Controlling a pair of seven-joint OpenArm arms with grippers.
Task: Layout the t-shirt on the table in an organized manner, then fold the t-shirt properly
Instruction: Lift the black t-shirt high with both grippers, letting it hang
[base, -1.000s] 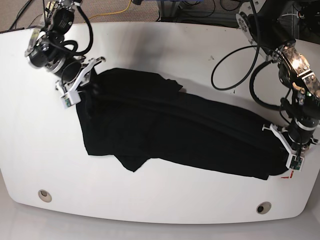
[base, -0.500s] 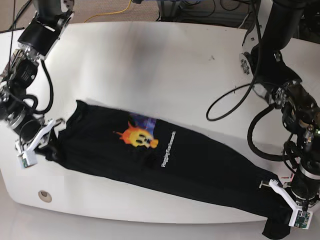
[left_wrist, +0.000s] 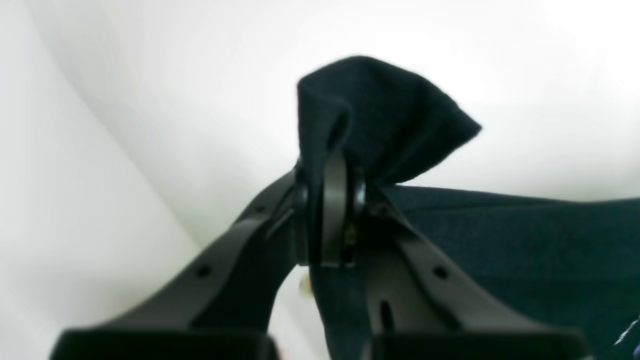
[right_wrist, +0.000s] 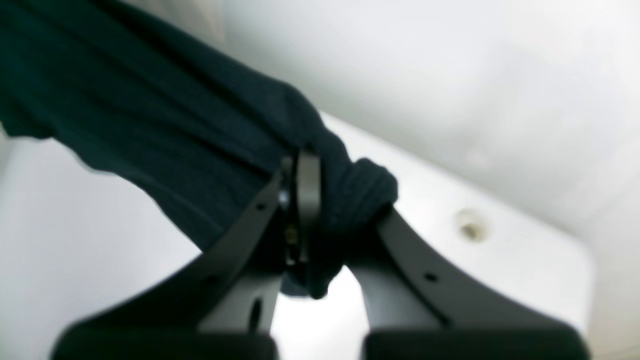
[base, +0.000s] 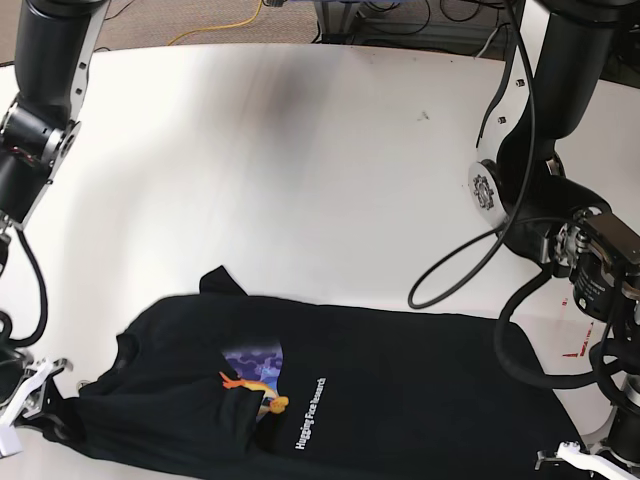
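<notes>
The black t-shirt (base: 380, 400) is stretched across the front of the white table (base: 300, 180), print side up. Its orange-yellow print (base: 252, 378) is creased, with white lettering beside it. My right gripper (base: 38, 402), at the base view's lower left, is shut on one end of the t-shirt (right_wrist: 210, 140); its fingertips (right_wrist: 306, 185) pinch bunched cloth. My left gripper (base: 572, 462), at the lower right corner, is shut on the other end, with a cloth corner (left_wrist: 380, 120) sticking up past its fingertips (left_wrist: 334, 200).
A red tape mark (base: 577, 352) lies by the left arm at the table's right. A black cable loop (base: 450, 270) hangs from that arm over the table. A round grommet hole (right_wrist: 470, 227) sits near the right gripper. Cables lie on the floor behind the table.
Both grippers have pulled the t-shirt toward the table's front edge. It now lies lower and more level in the base view, and the print has creased.
</notes>
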